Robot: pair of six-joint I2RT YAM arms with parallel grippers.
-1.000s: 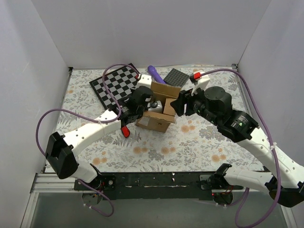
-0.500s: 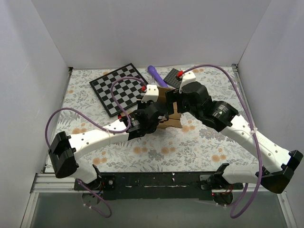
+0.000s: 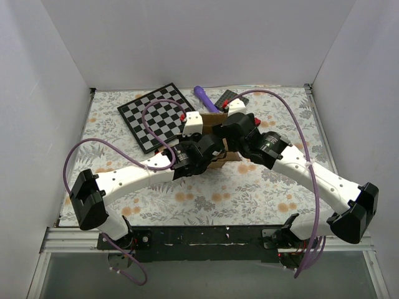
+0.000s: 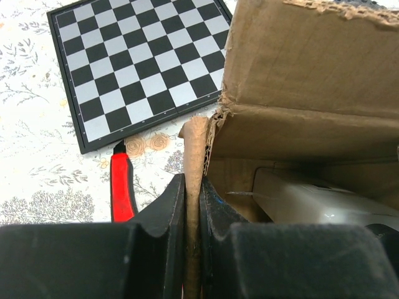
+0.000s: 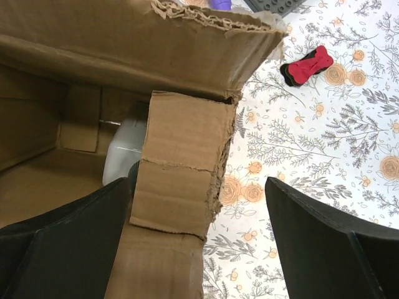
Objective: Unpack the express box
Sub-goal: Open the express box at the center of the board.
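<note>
The express box (image 4: 299,75) is a brown corrugated carton standing open, mostly hidden under both arms in the top view (image 3: 232,157). A white object (image 4: 318,199) lies inside it. My left gripper (image 4: 193,205) is shut on the upright edge of the box's side wall; in the top view it (image 3: 209,154) is at the box's left. My right gripper (image 5: 198,187) is wide open and straddles a torn side flap (image 5: 181,180), with one finger (image 5: 68,243) inside the box and the other (image 5: 330,249) outside over the cloth.
A chessboard (image 3: 159,115) lies at the back left. A purple object (image 3: 202,94) and a dark grey plate (image 3: 227,98) sit behind the box. A red-handled tool (image 4: 121,187) lies left of the box, and a red and black piece (image 5: 305,65) lies to its right.
Both arms have closed in over the box and now hide most of it. The right gripper has opened wide and come down over the side flap. The left gripper stays shut.
</note>
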